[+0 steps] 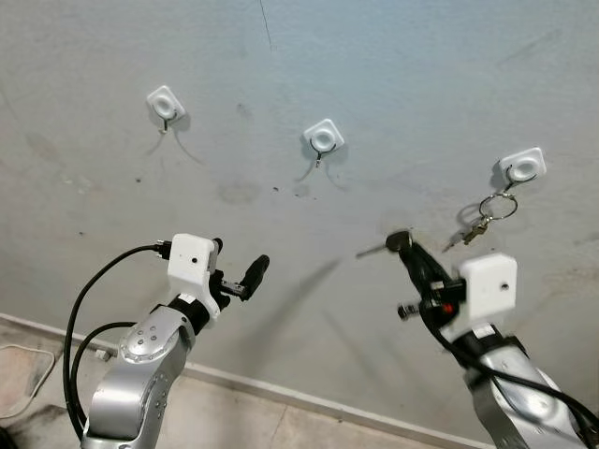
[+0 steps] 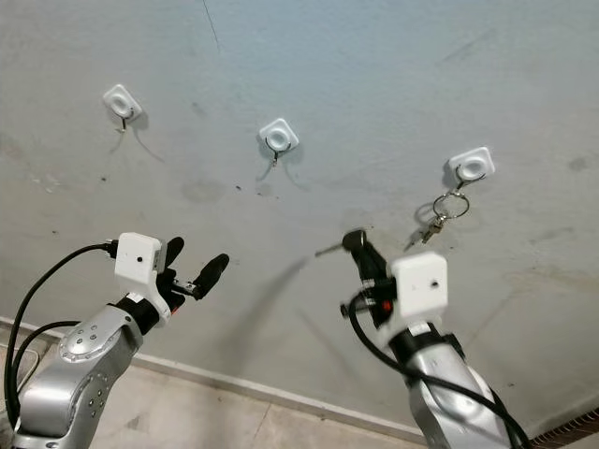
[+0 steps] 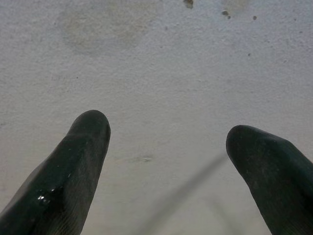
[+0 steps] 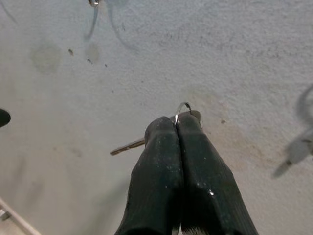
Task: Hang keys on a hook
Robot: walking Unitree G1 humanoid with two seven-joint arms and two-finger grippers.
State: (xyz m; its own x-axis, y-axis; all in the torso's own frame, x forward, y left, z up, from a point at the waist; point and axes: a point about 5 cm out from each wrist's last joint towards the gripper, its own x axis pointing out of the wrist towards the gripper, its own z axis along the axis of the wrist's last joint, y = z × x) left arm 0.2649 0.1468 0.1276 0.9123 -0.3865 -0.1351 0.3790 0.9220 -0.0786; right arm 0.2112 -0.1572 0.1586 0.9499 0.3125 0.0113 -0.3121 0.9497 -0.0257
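Observation:
Three white hooks are stuck on the grey wall: a left hook, a middle hook and a right hook. From the right hook hangs a bunch of keys on a ring. My right gripper is raised below and between the middle and right hooks, a little off the wall. It is shut on a key ring, and a single key sticks out sideways toward the left. My left gripper is held up lower left of the middle hook, open and with nothing between its fingers.
A pale skirting board runs along the foot of the wall above a tiled floor. A white cable lies on the floor at the far left. The wall shows stains and hook shadows.

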